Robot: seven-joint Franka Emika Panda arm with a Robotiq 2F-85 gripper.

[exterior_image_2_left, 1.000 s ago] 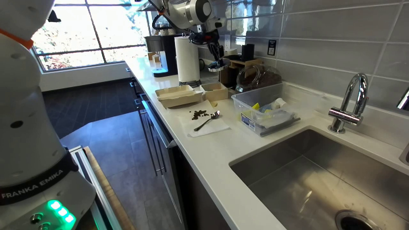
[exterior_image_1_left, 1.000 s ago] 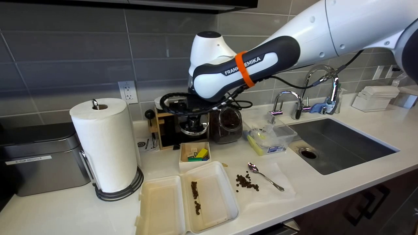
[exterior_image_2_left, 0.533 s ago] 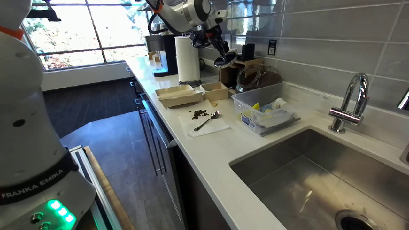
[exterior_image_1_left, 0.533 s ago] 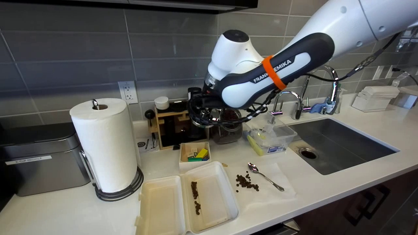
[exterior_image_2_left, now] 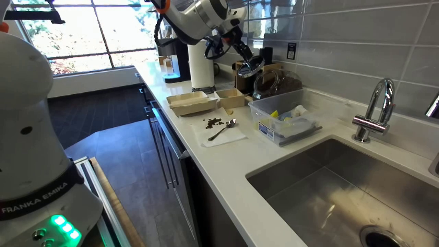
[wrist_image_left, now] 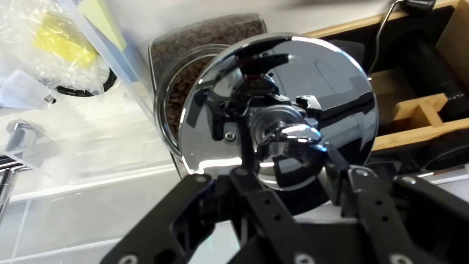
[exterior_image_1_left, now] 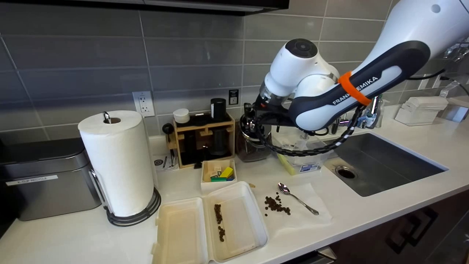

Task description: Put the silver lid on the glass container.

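Note:
The silver lid (wrist_image_left: 340,77) is a shiny round disc with a knob. My gripper (wrist_image_left: 289,154) is shut on the knob, one finger on each side in the wrist view. The glass container (wrist_image_left: 209,38), a clear jar of brown beans, lies behind the lid there, its open mouth partly covered by the lid. The jar also shows in both exterior views (exterior_image_1_left: 253,151) (exterior_image_2_left: 289,84). In an exterior view the lid (exterior_image_2_left: 247,70) hangs tilted from the gripper (exterior_image_2_left: 253,61), up and left of the jar's mouth. Whether lid and jar touch, I cannot tell.
The wooden rack (exterior_image_1_left: 205,126) stands beside the jar, and a clear plastic bin (exterior_image_1_left: 311,157) stands on its other side. A small square box (exterior_image_1_left: 218,170), an open tray (exterior_image_1_left: 234,223), a spoon (exterior_image_1_left: 298,198) and loose beans are in front. The paper towel roll (exterior_image_1_left: 115,161) is farther off.
The arm has moved from the rack toward the jar, carrying the lid. The lid has tilted more, and the rack is uncovered in an exterior view. The jar has not moved.

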